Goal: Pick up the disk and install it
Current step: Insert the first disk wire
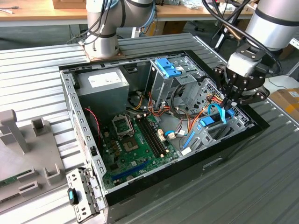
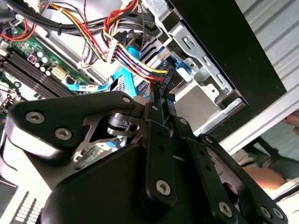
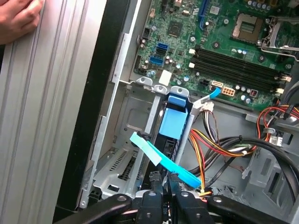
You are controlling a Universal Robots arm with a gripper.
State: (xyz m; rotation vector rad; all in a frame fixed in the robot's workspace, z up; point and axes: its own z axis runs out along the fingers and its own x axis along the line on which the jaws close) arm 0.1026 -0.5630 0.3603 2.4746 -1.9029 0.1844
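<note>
The disk [image 3: 174,122] sits down in the drive bay at the open computer case's corner, between metal rails, with its bright blue carrier showing. In the exterior view its blue carrier [image 1: 206,122] lies just below my gripper [image 1: 229,103], at that view's right. A light blue flat cable [image 3: 161,158] crosses over the bay. My gripper [image 3: 163,181] hovers at the disk's end, its fingers pressed together on a black cable connector [image 2: 166,83] fed by red, yellow and black wires. The fingertips of my gripper [image 2: 160,98] meet right at that connector.
The case [image 1: 187,172] lies open on a ribbed metal table, with the green motherboard [image 1: 135,140], a grey power-supply box [image 1: 105,81] and a tall cage with a blue latch [image 1: 167,67] inside. A person's hand [image 3: 18,18] rests on the table beside the case. Loose wire bundles [image 3: 224,147] crowd the bay.
</note>
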